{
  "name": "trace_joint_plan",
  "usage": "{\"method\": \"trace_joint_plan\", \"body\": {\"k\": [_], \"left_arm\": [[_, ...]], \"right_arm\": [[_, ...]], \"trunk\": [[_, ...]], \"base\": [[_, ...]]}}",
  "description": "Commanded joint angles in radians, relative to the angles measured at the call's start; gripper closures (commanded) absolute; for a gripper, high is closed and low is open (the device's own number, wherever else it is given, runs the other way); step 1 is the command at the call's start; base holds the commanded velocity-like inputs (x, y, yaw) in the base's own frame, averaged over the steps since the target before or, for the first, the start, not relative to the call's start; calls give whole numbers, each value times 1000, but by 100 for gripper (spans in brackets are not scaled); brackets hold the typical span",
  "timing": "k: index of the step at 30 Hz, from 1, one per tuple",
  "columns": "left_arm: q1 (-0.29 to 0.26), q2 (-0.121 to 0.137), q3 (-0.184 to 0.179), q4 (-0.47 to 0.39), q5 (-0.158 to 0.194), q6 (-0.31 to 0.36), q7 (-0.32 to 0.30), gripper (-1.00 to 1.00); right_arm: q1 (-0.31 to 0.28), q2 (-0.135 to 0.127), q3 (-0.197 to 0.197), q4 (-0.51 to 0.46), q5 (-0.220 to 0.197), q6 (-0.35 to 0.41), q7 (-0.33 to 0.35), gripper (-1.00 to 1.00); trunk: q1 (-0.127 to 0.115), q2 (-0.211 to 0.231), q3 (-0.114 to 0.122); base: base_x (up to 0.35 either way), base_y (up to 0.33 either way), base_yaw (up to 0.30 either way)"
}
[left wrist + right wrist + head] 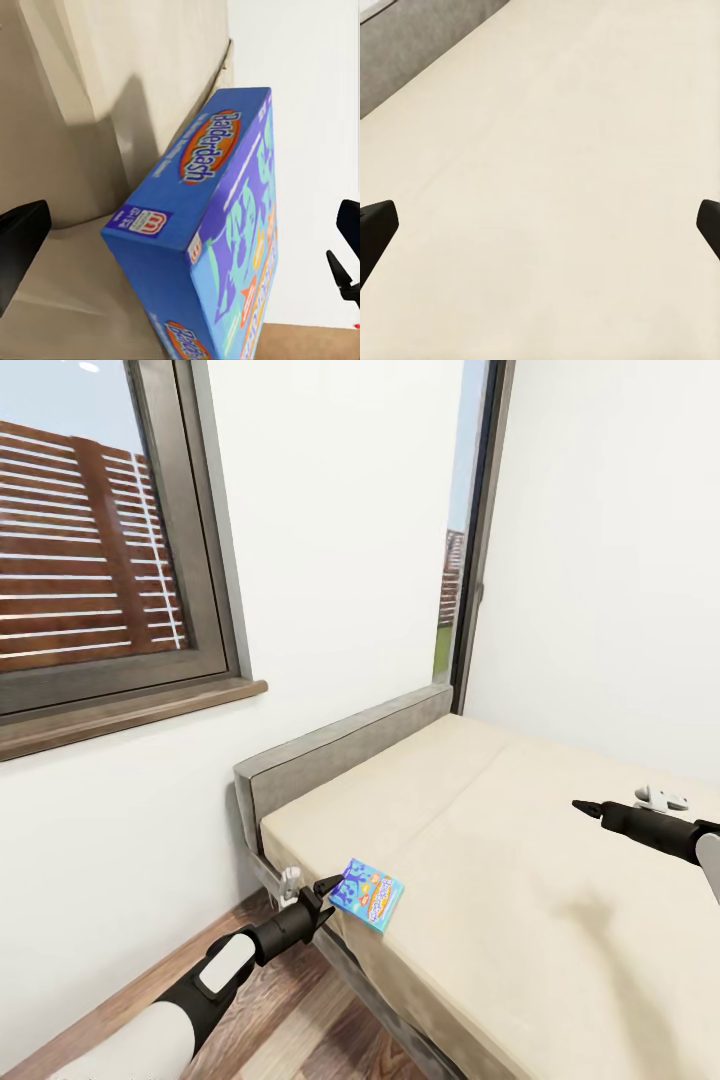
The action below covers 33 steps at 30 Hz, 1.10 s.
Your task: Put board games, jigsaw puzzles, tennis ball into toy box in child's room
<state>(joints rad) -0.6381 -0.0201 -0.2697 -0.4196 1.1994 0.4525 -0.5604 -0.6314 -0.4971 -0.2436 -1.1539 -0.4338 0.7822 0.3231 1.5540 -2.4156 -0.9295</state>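
Blue Balderdash board game (217, 225) between wide left claw (187, 255) fingers, on beige bed (520, 860)

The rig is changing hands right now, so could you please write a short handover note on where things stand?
Left gripper: open, at the blue board game, fingers either side of it in the left wrist view, not closed on it.
Right gripper: open, empty, over bare mattress.
The game lies near the bed's edge, by the headboard.
Done: nothing confirmed from these views.
Left: grasp this game and carry it to the toy box; the other toys are still to be checked.
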Motion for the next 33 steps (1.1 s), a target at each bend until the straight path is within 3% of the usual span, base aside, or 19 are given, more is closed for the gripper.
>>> {"method": "trace_joint_plan", "body": {"k": [1, 33], "left_arm": [[-8, -33, 0, -12, 21, -3, -7, -100], [6, -27, -6, -70, 17, -15, -27, -100]], "right_arm": [[-1, 0, -2, 0, 3, 5, 5, -100], [0, 3, -2, -1, 4, 5, 4, -100]], "trunk": [[0, 0, -1], [0, 0, -1]], "base": [[0, 0, 0], [0, 0, 0]]}}
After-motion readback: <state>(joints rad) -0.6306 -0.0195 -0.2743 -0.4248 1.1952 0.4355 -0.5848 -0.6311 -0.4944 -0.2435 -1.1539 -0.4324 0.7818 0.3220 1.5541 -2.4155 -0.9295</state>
